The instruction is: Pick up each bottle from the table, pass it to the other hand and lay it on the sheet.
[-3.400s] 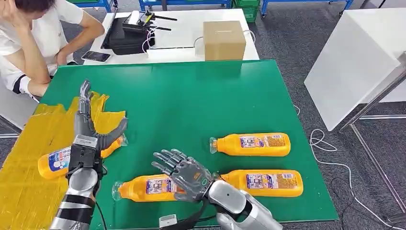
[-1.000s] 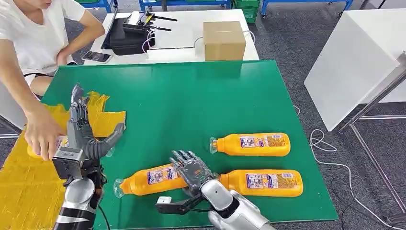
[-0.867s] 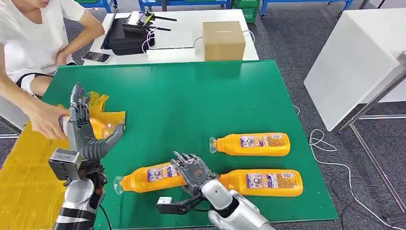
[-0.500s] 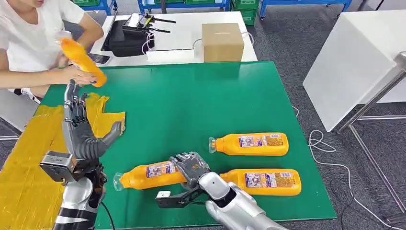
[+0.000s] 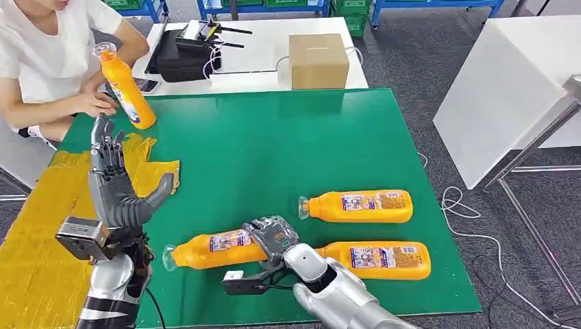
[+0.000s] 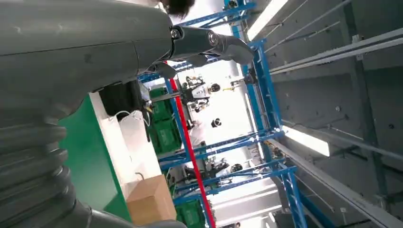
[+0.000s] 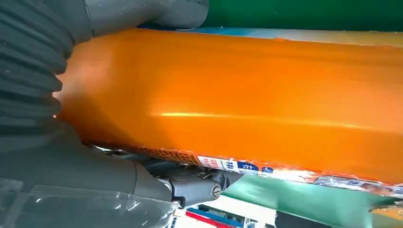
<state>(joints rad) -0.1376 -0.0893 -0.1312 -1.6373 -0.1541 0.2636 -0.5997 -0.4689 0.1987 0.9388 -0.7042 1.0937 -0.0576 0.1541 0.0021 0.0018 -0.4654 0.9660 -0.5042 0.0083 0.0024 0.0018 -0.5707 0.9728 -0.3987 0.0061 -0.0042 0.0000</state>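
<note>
Head view: right hand (image 5: 275, 238) closed on one bottle; no bottle lies on the sheet (image 5: 41, 226).

The right hand wraps the near bottle (image 5: 212, 247), which lies close to the table's (image 5: 274, 144) near edge, cap toward the sheet; the right wrist view shows fingers (image 7: 190, 183) curled under its orange body (image 7: 237, 104). Whether it has left the surface cannot be told. The left hand (image 5: 113, 181) stands upright and spread above the sheet's inner edge, holding nothing. Two more bottles (image 5: 356, 205) (image 5: 375, 260) lie toward the table's right edge, untouched. A person at the far left corner sits beside a fourth bottle (image 5: 125, 86) standing on the table. Judged remaining: lift, hand-over and placement for the gripped bottle, then both others.
</note>
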